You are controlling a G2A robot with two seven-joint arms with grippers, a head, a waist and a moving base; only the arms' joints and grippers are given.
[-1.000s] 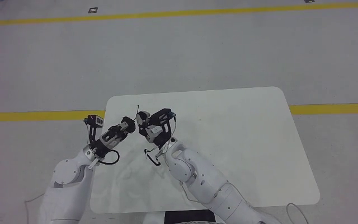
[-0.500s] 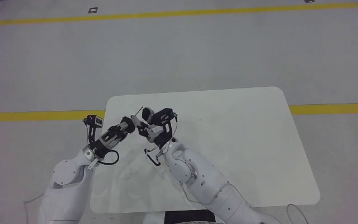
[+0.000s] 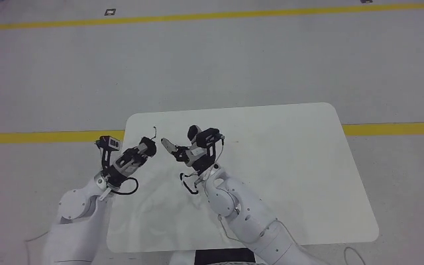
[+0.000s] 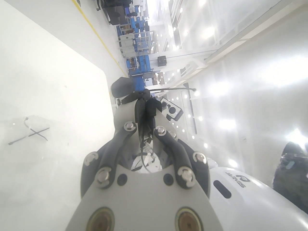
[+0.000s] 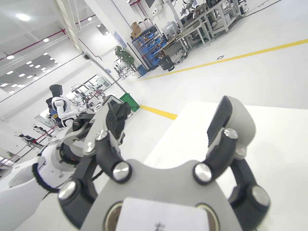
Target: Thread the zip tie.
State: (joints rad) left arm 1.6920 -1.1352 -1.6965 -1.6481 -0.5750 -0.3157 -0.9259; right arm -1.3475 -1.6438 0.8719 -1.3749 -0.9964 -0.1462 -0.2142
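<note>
A thin black zip tie (image 3: 154,132) is pinched in my left gripper (image 3: 147,147), above the table's left edge. In the left wrist view the left gripper (image 4: 144,97) is shut on the tie's base, and the zip tie (image 4: 168,89) pokes out sideways with its small head at the free end. My right gripper (image 3: 179,139) hangs just to the right of it, open and holding nothing. Seen from the right wrist, the right gripper (image 5: 168,118) has its pads wide apart, with the zip tie (image 5: 103,69) slanting up from the left gripper (image 5: 125,109) beyond one finger.
The white table (image 3: 285,132) stretches to the right of both arms. Two thin dark lines that cross in the left wrist view are only a reflection in the table top. A yellow floor line (image 3: 59,136) runs behind the table.
The right gripper, pressed up against the left gripper and the tie earlier, has opened and drawn back to the right. The tie stays in the left gripper, now leaning more to the left.
</note>
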